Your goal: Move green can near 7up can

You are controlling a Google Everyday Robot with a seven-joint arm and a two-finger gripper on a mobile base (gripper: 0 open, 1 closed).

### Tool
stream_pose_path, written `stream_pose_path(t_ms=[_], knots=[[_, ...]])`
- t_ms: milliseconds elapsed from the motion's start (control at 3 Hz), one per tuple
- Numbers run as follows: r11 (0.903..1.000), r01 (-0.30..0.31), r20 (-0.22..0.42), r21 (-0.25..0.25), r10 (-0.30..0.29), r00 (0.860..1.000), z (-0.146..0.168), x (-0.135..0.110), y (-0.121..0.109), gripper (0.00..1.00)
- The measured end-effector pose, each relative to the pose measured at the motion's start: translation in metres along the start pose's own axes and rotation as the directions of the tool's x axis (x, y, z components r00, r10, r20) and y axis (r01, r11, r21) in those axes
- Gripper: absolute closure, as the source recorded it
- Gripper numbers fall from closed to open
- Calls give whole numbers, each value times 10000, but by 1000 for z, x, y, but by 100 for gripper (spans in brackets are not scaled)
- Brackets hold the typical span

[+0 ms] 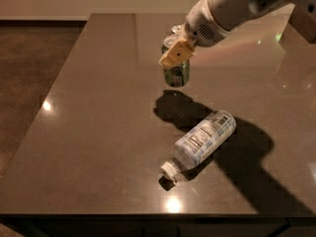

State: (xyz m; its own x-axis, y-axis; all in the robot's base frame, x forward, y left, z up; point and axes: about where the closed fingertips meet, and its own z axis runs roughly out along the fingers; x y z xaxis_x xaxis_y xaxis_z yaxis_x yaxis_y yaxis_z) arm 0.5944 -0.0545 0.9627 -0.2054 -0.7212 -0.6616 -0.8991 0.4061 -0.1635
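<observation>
Table [98, 112]: dark and glossy, carries everything here.
Water bottle [203, 141]: lying on its side toward the front, cap pointing front-left.
Hand [176, 57]: over the table's far middle, pinching the upper part of the can.
Green can [177, 75]: upright, long axis vertical, directly under the hand; probably lifted, since its shadow lies apart.
7up can: partly visible, its top showing just behind the green can.
</observation>
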Motion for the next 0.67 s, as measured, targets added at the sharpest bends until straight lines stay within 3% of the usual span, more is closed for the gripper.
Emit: stream_pose_path(t_ms=[333, 667], knots=[[9963, -714, 4, 472, 715, 9974, -9, 23, -41, 100], [9901, -1276, 60, 585, 1275, 9918, -6, 39, -68, 100]])
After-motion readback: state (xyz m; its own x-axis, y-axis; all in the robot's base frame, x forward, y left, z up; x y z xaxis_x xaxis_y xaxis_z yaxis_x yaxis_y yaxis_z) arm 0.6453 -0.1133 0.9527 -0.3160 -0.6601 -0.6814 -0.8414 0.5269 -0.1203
